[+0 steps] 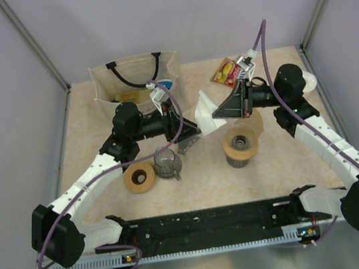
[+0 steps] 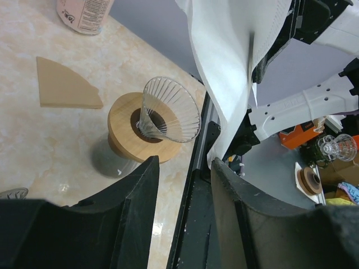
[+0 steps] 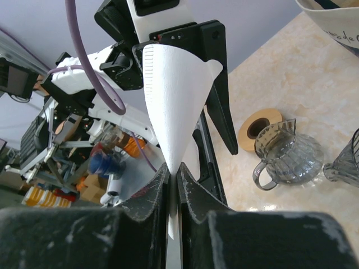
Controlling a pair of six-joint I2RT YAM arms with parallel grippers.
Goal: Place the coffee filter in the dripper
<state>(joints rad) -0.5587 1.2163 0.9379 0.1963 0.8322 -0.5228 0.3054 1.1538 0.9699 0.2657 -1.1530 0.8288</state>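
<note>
My right gripper [image 1: 222,112] [image 3: 173,175] is shut on the tip of a white paper coffee filter [image 1: 207,118] [image 3: 175,95] and holds it in the air between the two arms. My left gripper [image 1: 190,135] [image 2: 185,168] is open, and the filter [image 2: 230,67] hangs just past its right fingertip. The dripper [image 1: 240,144] [image 2: 168,111], a ribbed cone in a tan wooden ring, stands on the table below and to the right of the filter. It is out of the right wrist view [image 3: 348,163].
A second tan ring [image 1: 139,179] [image 3: 259,128] and a grey glass pitcher [image 1: 167,164] [image 3: 283,154] sit front left. A tote bag [image 1: 134,80] and snack packet [image 1: 225,71] are at the back. A brown filter [image 2: 64,84] and a pink bottle [image 2: 84,14] lie beyond the dripper.
</note>
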